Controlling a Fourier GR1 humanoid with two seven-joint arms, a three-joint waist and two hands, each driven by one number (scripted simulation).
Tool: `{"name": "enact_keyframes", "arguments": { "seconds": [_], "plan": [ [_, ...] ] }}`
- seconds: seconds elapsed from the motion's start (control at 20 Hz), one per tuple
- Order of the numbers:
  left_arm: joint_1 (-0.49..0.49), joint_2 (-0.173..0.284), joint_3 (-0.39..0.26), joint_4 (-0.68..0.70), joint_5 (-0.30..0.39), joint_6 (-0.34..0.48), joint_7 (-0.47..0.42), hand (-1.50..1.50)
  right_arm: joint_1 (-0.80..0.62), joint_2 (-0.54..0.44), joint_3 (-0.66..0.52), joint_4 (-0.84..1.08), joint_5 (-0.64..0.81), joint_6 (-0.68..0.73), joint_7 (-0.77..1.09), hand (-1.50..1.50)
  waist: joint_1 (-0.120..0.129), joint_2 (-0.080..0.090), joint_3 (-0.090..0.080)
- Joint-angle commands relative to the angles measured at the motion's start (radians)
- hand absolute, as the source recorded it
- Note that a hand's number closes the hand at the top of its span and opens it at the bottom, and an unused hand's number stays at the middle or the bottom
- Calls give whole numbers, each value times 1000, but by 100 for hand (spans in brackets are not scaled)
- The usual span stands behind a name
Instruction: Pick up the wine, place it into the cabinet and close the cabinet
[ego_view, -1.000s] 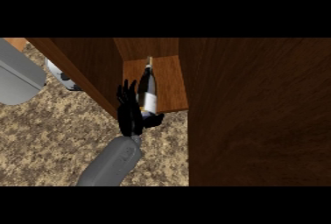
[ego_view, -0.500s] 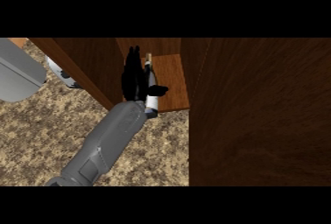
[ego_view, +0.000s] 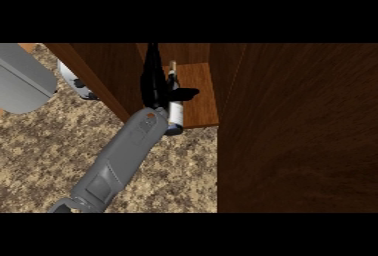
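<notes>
While the wine bottle (ego_view: 175, 102) lies over the front part of the cabinet shelf (ego_view: 201, 95), its white label facing up and its neck pointing deeper inside, the robot hand (ego_view: 156, 82) is beside it on the left. From the view alone I cannot say surely which arm this is, because it enters from the lower left and reaches toward the middle; I judge it is the left one. The fingers of this robot hand are stretched almost straight into the cabinet, and the thumb (ego_view: 184, 93) lies across the bottle. It looks more like an opening hand than a closed grip, but part of the contact is hidden by the hand itself. The bottom end of the bottle stands a little over the front edge of the shelf, above the speckled table (ego_view: 59, 145).

As a judgement of progress: the picking is done, and the placing is nearly done, since the bottle is already on the shelf. What is left is to take the arm out and to close the cabinet door (ego_view: 295, 130), which stands open at the right of the view. The other robot hand does not show. At the upper left a grey object (ego_view: 26, 77) is visible.
</notes>
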Motion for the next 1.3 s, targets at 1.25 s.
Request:
{"name": "enact_keyframes", "arguments": {
  "seconds": [1.25],
  "plan": [
    [281,7,-165,-506,499,-114,-359,-150,105,-22,35,-239,-18,-129,117,-150,108,-36,3]
  ]
}}
